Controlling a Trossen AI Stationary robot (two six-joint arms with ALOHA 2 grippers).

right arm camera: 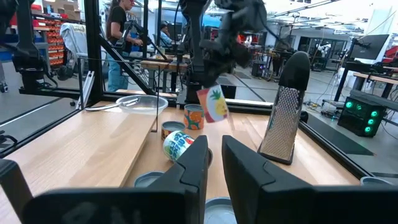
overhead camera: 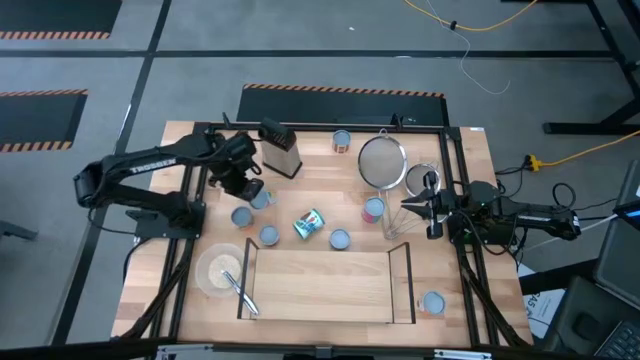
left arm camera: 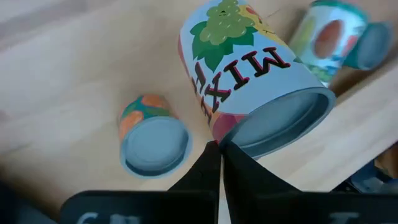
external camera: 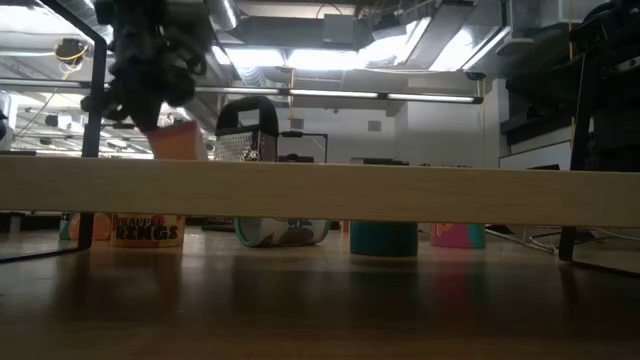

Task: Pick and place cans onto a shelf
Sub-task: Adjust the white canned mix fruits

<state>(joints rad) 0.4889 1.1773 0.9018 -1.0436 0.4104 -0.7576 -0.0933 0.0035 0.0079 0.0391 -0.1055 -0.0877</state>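
My left gripper point(overhead camera: 252, 188) is at the table's left-middle, shut on a can with a grape picture and "MIX" lettering point(left arm camera: 249, 68). The can also shows in the right wrist view point(right arm camera: 214, 102) and the low view point(external camera: 178, 140). Several other cans stand upright on the table, among them one point(overhead camera: 241, 215), another point(overhead camera: 268, 235) and a third point(overhead camera: 339, 238). A green-labelled can point(overhead camera: 309, 223) lies on its side. The shelf point(overhead camera: 320, 285) stands at the near middle with nothing on its board. My right gripper point(overhead camera: 412, 208) waits at the right, narrowly open and empty. My left gripper pinches the can's end rim point(left arm camera: 219, 138) between its two fingers, which are closed almost together on the rim's edge. The fingers come from above. The can hangs tilted below them, clear of the table.
A box grater point(overhead camera: 280, 148) stands at the far left-middle. Two wire strainers point(overhead camera: 382, 160) lie at the far right. A pale bowl with a utensil point(overhead camera: 220, 268) sits left of the shelf. One can point(overhead camera: 432, 303) stands near the front right, another point(overhead camera: 341, 140) at the far edge.
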